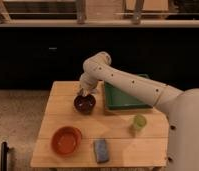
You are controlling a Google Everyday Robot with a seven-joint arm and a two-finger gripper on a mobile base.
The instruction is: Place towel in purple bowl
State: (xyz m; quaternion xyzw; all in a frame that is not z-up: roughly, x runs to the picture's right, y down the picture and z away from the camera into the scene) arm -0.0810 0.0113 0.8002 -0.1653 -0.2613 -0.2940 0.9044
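The purple bowl (85, 104) is small, dark and glossy, and stands on the wooden table (53, 120) a little behind its middle. My gripper (84, 93) hangs tilted over the bowl's far rim, close above it. I cannot tell whether it holds anything. A blue-grey rectangular piece (100, 150), possibly the folded towel, lies flat near the table's front edge, well away from the gripper and to the right of the orange bowl.
A larger orange bowl (66, 140) stands at the front left. A green tray (124, 96) sits at the back right, partly under my arm. A small green cup (138, 123) stands at the right. Dark cabinets run behind the table.
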